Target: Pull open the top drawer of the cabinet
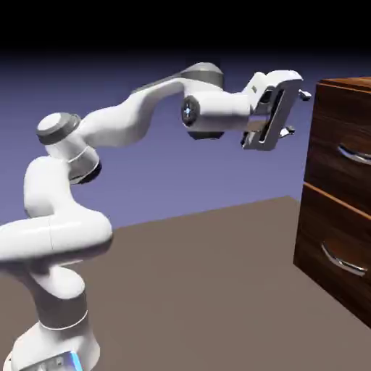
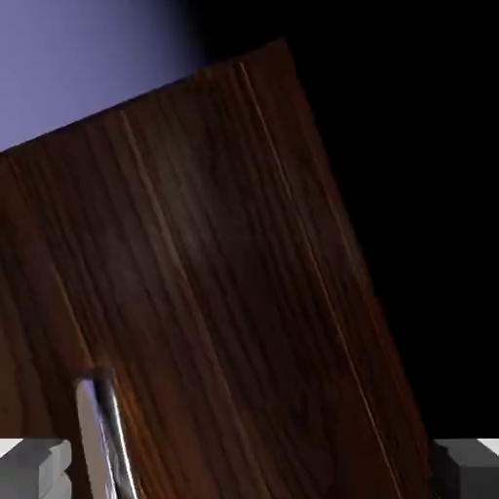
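Blue-violet backdrop; 1 gripper [image 1: 298,113], fingers spread, holding 0 items; 1 top drawer [image 1: 340,156], its handle [image 1: 354,153] beyond and lower (exterior view's right).

Brown tabletop [image 1: 210,290], blue-violet backdrop [image 1: 217,174] (black up top)
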{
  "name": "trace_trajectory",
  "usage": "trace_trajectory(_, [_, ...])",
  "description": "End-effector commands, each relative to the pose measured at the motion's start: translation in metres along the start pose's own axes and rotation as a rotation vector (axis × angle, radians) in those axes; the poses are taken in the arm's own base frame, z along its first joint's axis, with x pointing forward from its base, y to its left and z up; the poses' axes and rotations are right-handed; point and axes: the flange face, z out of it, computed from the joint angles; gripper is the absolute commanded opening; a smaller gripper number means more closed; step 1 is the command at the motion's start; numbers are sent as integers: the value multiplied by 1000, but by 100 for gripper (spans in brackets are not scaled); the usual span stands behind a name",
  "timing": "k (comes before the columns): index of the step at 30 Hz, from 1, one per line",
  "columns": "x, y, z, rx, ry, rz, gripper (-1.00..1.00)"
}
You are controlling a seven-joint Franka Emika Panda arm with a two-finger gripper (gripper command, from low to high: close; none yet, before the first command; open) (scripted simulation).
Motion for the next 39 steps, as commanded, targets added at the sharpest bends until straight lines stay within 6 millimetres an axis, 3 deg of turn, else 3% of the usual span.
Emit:
trace_trajectory(1, [-9,0,9,0,9,-31,0])
trace_trajectory(9, [-103,15,68,-20,75,-261,0])
trace_trajectory(10, [-103,15,68,-20,75,-261,0])
trace_trajectory(16, [-99,15,118,-20,75,-261,0])
trace_trajectory(17, [-99,15,118,-20,75,-261,-100])
trace_trajectory(18, [-99,15,118,-20,75,-261,-100])
trace_trajectory(28, [-107,14,20,-20,75,-261,-100])
trace_trajectory(39, [-117,13,-106,-20,75,-261,-100])
